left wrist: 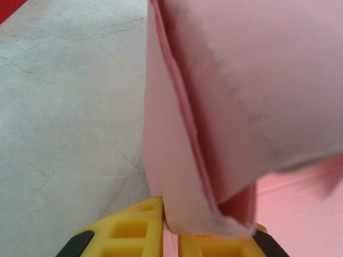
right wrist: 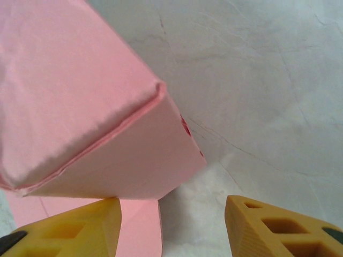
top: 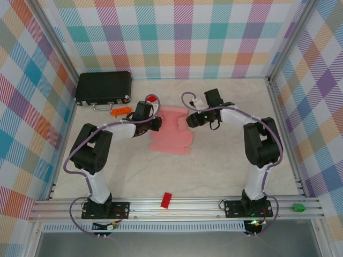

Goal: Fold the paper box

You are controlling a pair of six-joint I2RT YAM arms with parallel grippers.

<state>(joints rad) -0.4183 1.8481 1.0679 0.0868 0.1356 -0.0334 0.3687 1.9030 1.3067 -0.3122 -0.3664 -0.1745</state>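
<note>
At the middle of the table (top: 230, 166) we find the paper box (top: 170, 131) lying half-formed between the two arms, its near part flat on the surface and its far part raised into walls. The left gripper (left wrist: 170, 236) is clamped on a doubled edge of the pink card, which we judge anchors that side wall upright while the opposite side is worked. The right gripper (right wrist: 171, 229) hangs with its jaws apart just beside the box's raised corner. One yellow finger (right wrist: 80, 230) is close by the card's lower edge, though we cannot say whether it touches, and the other is over bare table. Nothing sits between them, and we read this as a stance for pushing or catching the next flap, not a grip. From above, the two wrists cover the box's side edges, so we cannot tell which tabs are tucked. The left wrist view is so close that the card blurs and is cut off, hiding how far the fold runs. The right wrist view crops the box at left. The black case (top: 103, 88) at the back left and a small red block (top: 166, 199) near the front edge lie well apart from the work.
</note>
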